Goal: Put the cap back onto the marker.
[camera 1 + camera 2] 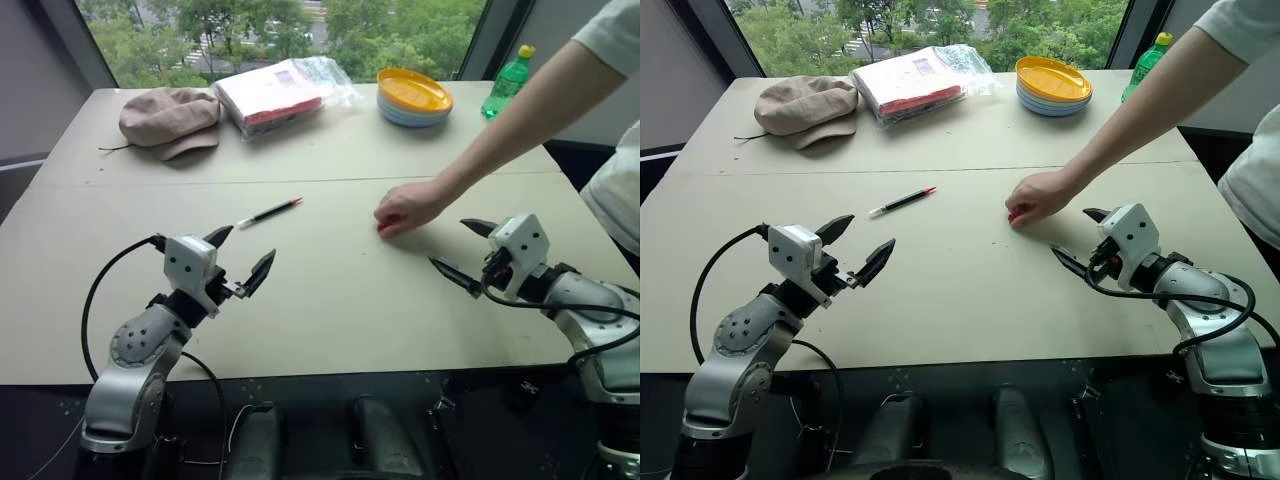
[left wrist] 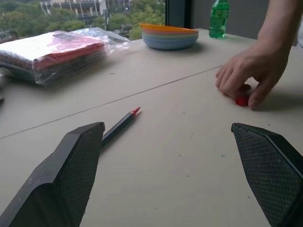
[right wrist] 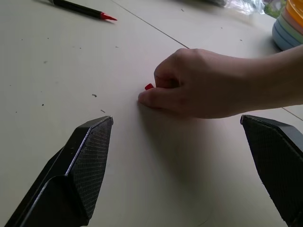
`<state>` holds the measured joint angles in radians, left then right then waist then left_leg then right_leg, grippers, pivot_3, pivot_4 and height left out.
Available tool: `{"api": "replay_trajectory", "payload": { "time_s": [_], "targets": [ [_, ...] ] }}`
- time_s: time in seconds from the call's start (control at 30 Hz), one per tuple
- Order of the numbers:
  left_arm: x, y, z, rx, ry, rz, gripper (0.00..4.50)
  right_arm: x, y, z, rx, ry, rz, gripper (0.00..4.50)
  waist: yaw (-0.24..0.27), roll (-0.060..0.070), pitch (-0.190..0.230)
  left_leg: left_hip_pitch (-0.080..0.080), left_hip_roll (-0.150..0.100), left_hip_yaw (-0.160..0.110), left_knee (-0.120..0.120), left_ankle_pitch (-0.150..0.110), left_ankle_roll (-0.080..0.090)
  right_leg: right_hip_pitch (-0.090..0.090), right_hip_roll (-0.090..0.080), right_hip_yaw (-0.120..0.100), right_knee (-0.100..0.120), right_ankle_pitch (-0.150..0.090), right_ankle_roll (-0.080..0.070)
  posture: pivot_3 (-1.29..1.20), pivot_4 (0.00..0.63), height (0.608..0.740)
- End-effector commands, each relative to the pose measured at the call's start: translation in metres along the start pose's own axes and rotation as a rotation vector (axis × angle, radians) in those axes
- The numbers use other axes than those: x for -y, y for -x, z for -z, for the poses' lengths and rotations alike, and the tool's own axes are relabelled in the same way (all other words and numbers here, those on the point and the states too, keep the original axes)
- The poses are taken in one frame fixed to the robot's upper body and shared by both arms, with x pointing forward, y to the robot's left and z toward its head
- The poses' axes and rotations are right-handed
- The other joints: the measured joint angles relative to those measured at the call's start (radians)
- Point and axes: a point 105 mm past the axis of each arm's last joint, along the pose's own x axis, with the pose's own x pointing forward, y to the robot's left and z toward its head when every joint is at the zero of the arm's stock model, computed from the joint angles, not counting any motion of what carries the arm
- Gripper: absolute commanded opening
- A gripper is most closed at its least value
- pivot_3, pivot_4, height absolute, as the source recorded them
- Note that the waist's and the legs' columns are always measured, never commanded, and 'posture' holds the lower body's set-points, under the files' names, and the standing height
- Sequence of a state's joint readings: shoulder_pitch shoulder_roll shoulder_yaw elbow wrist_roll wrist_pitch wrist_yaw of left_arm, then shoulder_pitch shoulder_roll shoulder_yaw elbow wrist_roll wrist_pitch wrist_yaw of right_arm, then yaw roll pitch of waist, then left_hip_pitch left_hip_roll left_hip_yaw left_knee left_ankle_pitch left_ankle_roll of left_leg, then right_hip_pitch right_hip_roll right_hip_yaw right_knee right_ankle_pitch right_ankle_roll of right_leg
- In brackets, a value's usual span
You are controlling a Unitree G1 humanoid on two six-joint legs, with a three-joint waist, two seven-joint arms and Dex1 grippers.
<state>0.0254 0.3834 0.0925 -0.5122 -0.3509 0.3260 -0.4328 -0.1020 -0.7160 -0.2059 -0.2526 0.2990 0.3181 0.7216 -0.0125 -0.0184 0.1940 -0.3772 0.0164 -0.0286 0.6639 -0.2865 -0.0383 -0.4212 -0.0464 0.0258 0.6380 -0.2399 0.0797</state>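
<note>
Cap (image 2: 242,100) under hand (image 1: 408,207), mid-table (image 1: 330,300); marker (image 1: 268,213) apart. Left gripper (image 1: 240,256), right gripper (image 1: 467,253) spread wide, empty. Risk: striking hand when reaching.

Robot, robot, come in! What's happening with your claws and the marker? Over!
Left claw open, right claw open, both empty. Thin black marker lies uncapped on the table. A person's hand covers the tiny red plastic cap, blocking it.

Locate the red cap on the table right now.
The cap lies on the table under a person's hand, right of the marker and just ahead of the right gripper.
</note>
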Motion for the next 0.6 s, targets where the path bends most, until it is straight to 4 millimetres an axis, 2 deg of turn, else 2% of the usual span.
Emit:
{"api": "replay_trajectory", "payload": {
  "time_s": [0.03, 0.6],
  "targets": [
    [0.0015, -0.0009, -0.0095, 0.035, -0.022, 0.007, 4.5, 0.0004, 0.0017, -0.0107, 0.04, 0.027, 0.006, 4.45, 0.0, 0.0, 0.0, 0.0, 0.0, 0.0, 0.0, 0.0, 0.0, 0.0, 0.0, 0.0, 0.0, 0.0, 0.0, 0.0, 0.15, 0.74],
    [0.0017, 0.0004, -0.0077, 0.027, -0.024, 0.012, 4.5, -0.0013, 0.0027, -0.0094, 0.033, 0.029, -0.001, 4.45, 0.0, 0.0, 0.0, 0.0, 0.0, 0.0, 0.0, 0.0, 0.0, 0.0, 0.0, 0.0, 0.0, 0.0, 0.0, 0.0, 0.15, 0.74]
  ]
}}
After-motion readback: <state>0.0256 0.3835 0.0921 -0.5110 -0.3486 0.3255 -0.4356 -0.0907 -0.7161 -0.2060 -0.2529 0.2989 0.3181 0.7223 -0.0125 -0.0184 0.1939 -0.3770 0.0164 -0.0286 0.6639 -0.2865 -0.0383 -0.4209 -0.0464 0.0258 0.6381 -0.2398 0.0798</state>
